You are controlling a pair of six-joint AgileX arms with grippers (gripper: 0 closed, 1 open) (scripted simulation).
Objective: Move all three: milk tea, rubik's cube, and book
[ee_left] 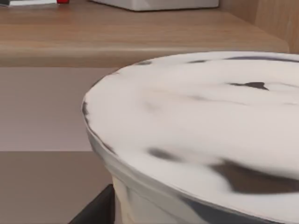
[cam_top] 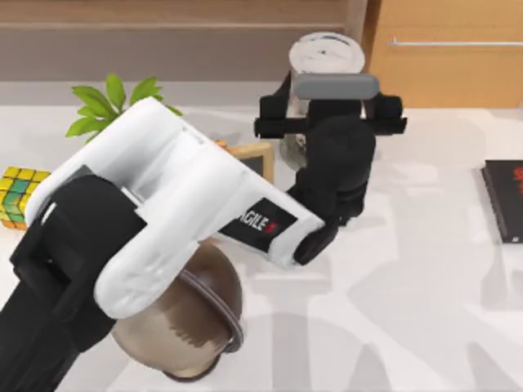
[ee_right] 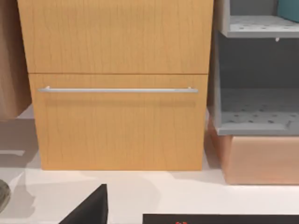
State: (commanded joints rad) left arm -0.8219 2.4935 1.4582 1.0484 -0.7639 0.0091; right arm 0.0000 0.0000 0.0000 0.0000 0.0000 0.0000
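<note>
Glossy white table; round brown dome near lower-left frame. Checkered rubik's cube at left edge. My left jaws upper centre at milk tea, flat whitish lid; grip: cannot tell. Wood-grain drawer cabinet behind.

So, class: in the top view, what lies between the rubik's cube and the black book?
In the top view, the left arm lies between the rubik's cube and the black book, its gripper at the milk tea; then bare table.
</note>
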